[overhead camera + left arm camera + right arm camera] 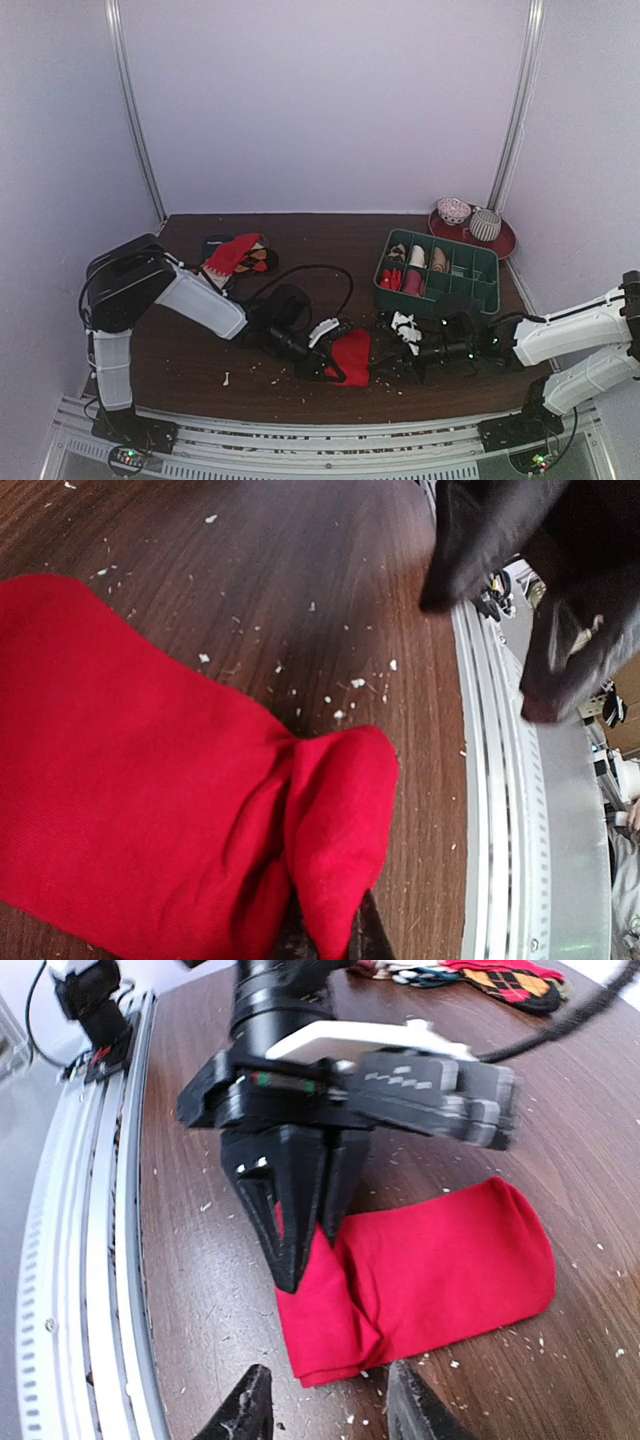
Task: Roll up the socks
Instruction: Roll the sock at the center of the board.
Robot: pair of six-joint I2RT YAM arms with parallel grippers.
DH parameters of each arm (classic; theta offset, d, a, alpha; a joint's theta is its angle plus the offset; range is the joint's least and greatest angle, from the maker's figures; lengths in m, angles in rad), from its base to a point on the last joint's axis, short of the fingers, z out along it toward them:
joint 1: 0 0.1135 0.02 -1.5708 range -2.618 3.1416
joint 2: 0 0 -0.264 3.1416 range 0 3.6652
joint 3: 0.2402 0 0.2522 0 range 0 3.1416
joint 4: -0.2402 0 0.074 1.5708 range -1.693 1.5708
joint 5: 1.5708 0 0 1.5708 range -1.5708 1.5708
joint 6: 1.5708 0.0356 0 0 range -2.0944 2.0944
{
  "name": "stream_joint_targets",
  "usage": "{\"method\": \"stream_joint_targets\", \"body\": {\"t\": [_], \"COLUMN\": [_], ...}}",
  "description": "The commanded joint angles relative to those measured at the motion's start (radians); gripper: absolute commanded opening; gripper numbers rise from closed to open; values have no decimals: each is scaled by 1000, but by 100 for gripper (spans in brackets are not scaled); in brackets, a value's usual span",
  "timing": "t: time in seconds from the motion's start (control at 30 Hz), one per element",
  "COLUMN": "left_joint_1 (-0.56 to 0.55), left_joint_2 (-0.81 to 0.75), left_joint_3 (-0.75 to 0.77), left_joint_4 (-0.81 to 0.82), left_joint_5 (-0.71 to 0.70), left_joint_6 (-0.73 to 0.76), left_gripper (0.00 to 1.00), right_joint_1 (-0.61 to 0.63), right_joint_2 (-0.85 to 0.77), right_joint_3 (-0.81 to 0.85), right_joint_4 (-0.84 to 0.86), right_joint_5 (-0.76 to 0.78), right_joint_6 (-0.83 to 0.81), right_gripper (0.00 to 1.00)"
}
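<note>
A bright red sock lies flat near the table's front edge, its near end folded over. My left gripper is shut on that folded end. In the left wrist view its dark fingertips pinch a bunched fold of the red sock. The right wrist view shows the left gripper standing on the corner of the red sock. My right gripper is open just short of the sock's folded edge, with nothing between its fingers. It sits right of the sock.
A heap of patterned socks lies at the back left. A green divided box holding rolled socks stands at the back right, with a red plate carrying a bowl and a striped cup behind it. Lint flecks dot the table. The metal rail runs along the front edge.
</note>
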Motion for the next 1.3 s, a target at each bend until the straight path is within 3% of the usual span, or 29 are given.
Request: {"method": "stream_joint_targets", "body": {"t": [0.0,0.23,0.6,0.73,0.97,1.13,1.27], "left_joint_1": [-2,3,9,10,15,28,33], "left_joint_2": [91,98,109,117,124,38,-99], "left_joint_3": [-53,-46,-28,-22,-12,-14,-29], "left_joint_4": [-253,-275,-312,-317,-326,-272,-179], "left_joint_5": [-73,-74,-77,-72,-88,-194,-315], "left_joint_6": [-18,-6,30,35,43,49,96], "left_gripper": [0,0,0,0,0,34,46], "right_joint_1": [69,143,153,155,152,130,92], "right_joint_2": [66,233,321,351,406,428,465], "right_joint_3": [39,147,147,145,165,126,76], "right_joint_4": [35,0,-5,8,-14,-13,48], "right_joint_5": [108,183,231,221,228,113,-12], "right_joint_6": [-142,-225,-197,-175,-35,117,230], "right_gripper": [41,44,41,35,17,12,11]}}
